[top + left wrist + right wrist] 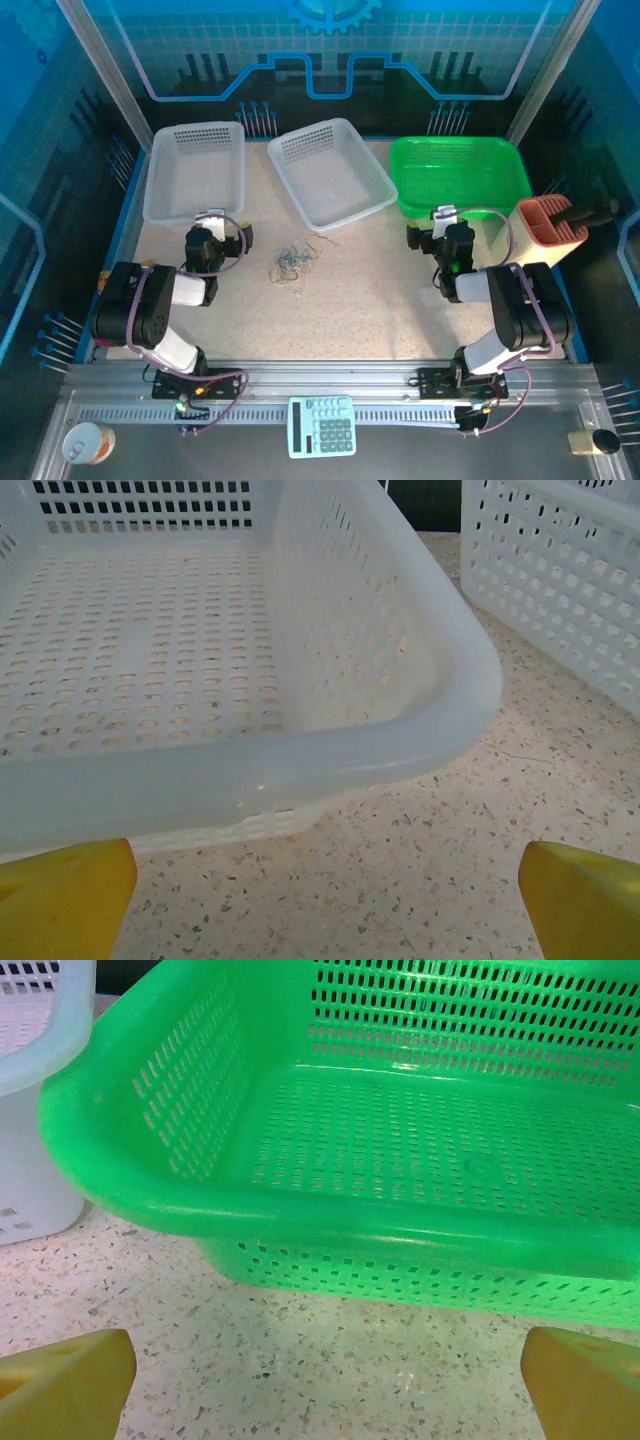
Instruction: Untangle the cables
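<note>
Tangled cables (293, 262): a small whitish, tan and blue-grey knot on the speckled table (370, 290), just in front of the tilted middle white basket (330, 172) and apart from both my grippers. My left gripper (210, 222), left of that basket, faces the near rim of the left white basket (250, 770); its yellow fingers (60, 895) stand wide apart, holding nothing. My right gripper (443, 218), right of that basket, faces the green basket (350, 1230), likewise spread and empty.

Cables (293, 262): tiny heap, single strands too small to separate. Green basket (330, 1225): cropped at right wrist view's right edge.
</note>
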Available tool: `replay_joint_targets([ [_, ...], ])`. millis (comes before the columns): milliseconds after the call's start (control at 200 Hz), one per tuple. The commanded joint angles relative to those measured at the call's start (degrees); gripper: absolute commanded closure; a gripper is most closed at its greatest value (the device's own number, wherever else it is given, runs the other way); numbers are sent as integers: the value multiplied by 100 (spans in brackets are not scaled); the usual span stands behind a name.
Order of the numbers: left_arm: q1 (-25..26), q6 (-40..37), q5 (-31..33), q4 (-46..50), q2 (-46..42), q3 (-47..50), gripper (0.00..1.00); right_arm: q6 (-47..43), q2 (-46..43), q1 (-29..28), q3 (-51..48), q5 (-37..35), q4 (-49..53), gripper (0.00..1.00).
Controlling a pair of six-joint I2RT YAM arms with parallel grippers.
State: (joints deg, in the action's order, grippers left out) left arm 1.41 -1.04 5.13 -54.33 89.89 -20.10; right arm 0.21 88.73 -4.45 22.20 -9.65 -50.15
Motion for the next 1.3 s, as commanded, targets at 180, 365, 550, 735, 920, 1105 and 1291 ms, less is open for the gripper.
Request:
replay_joint_targets([
  [180, 17, -37, 61, -58, -77, -95, 1, 75, -75, 5, 16, -81, -127, 0],
  [365, 17, -37, 61, 23, -75, -147, 1, 71, -75, 5, 18, -81, -127, 0],
  [550, -17, -11, -19, 93, -68, -187, 1, 76, -77, 3, 25, -85, -121, 0],
  [735, -18, -9, -25, 97, -68, -188, 1, 97, -84, 31, 12, -22, -126, 0],
  [920, -11, -19, -3, 36, -85, -146, 1, 137, -93, 93, -27, 103, -190, 0],
  [1105, 8, -28, 29, 21, -77, -149, 1, 167, -98, 128, -48, 125, -223, 0],
  [1291, 15, -28, 66, -53, -120, -78, 1, 120, -231, 91, -13, 66, -62, 0],
])
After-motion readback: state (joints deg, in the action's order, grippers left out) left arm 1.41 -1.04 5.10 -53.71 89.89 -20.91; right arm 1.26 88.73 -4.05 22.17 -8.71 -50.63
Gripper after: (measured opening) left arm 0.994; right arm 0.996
